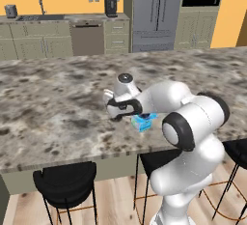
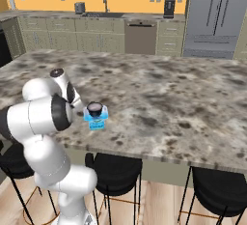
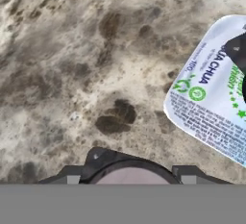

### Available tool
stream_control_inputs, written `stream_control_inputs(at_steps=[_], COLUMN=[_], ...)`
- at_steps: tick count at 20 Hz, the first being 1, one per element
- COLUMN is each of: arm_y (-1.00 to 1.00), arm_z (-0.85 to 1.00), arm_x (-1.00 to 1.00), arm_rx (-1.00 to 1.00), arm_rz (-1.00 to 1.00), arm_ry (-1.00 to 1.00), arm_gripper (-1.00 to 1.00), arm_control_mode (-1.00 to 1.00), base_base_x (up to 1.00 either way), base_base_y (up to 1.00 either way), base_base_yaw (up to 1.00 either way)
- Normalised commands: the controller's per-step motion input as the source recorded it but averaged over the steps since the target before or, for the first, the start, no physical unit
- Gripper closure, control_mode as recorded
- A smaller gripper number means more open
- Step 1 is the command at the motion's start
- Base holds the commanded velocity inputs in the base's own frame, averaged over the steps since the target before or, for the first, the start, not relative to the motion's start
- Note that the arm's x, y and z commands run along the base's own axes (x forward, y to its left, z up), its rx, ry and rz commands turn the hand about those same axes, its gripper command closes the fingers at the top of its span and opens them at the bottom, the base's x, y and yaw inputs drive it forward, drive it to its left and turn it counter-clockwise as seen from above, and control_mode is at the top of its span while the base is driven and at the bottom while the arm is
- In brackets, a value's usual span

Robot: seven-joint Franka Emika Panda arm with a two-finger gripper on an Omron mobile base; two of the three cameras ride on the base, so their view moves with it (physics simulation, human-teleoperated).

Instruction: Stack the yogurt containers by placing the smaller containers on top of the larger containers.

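Note:
The larger container, a light-blue and white yogurt box point(image 2: 95, 120), stands near the front edge of the marble counter point(image 2: 159, 98). One small dark cup point(image 2: 95, 108) sits on top of it. In the hand view the box point(image 3: 209, 105) lies at the right, with that cup point(image 3: 239, 50) cut off by the frame edge. A second small dark-rimmed cup with a pale middle point(image 3: 132, 171) sits between my fingertips. My gripper point(image 3: 129, 179) is shut on this cup, low over the counter. In the left base view my gripper point(image 1: 117, 114) is just left of the box point(image 1: 143, 122).
The counter's front edge point(image 1: 72, 160) runs close below the box. Black stools point(image 1: 65, 183) stand under it. Bare marble stretches to the left and beyond. Cabinets, a dishwasher and a fridge point(image 1: 157, 11) line the far wall.

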Motion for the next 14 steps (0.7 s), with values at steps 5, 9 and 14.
stream_control_inputs(at_steps=[5, 9, 14], arm_y=[0.0, -0.01, -0.07], arm_z=[0.59, 0.53, 0.43], arm_x=[-0.07, -0.22, -0.29], arm_rx=[0.0, -0.01, -0.01], arm_rz=[0.03, 0.03, 0.04], arm_ry=[0.0, 0.0, 0.0], arm_gripper=[1.0, 1.0, 1.0], arm_control_mode=[-1.0, -1.0, -1.0], base_base_x=[0.0, 0.0, 0.0], base_base_y=[0.0, 0.0, 0.0], base_base_yaw=[0.0, 0.0, 0.0])
